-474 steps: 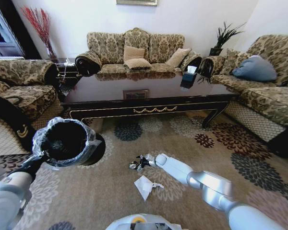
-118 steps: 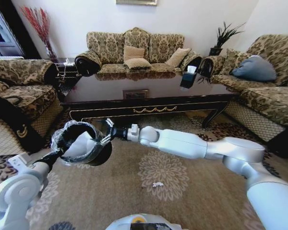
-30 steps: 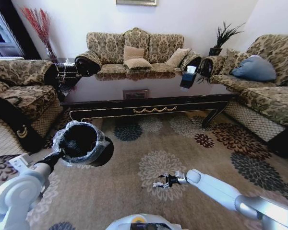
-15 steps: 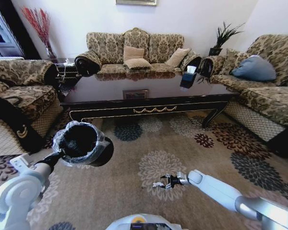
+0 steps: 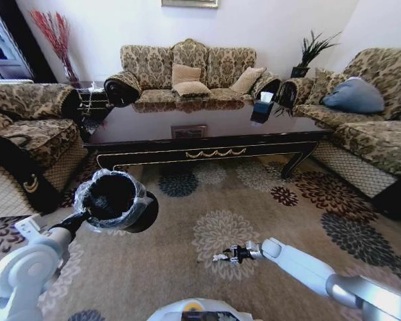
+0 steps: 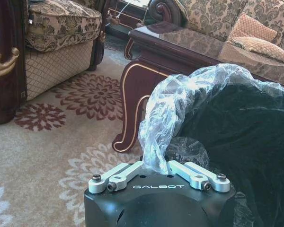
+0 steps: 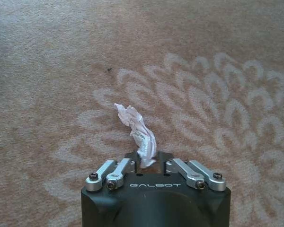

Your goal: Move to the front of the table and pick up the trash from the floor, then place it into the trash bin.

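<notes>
A small crumpled white paper scrap, the trash (image 7: 134,124), lies on the patterned carpet in front of the table (image 5: 207,130). My right gripper (image 7: 146,161) is low over the floor, closing on the scrap's near end; in the head view the right gripper (image 5: 228,255) touches the trash (image 5: 219,257). My left gripper (image 6: 155,168) is shut on the clear bag at the rim of the black trash bin (image 6: 241,142). It holds the trash bin (image 5: 111,200) tilted above the carpet at the left.
Patterned sofas stand on the left (image 5: 27,120), behind the table (image 5: 190,70) and on the right (image 5: 367,114). A dark tissue box (image 5: 262,108) sits on the table. The carved table leg (image 6: 132,113) is close to the bin. Open carpet lies between table and robot.
Larger litter seen earliest is gone from the carpet. My right arm has left the bin and come down to the small scrap; over the last second it has barely shifted. The bin stays held.
</notes>
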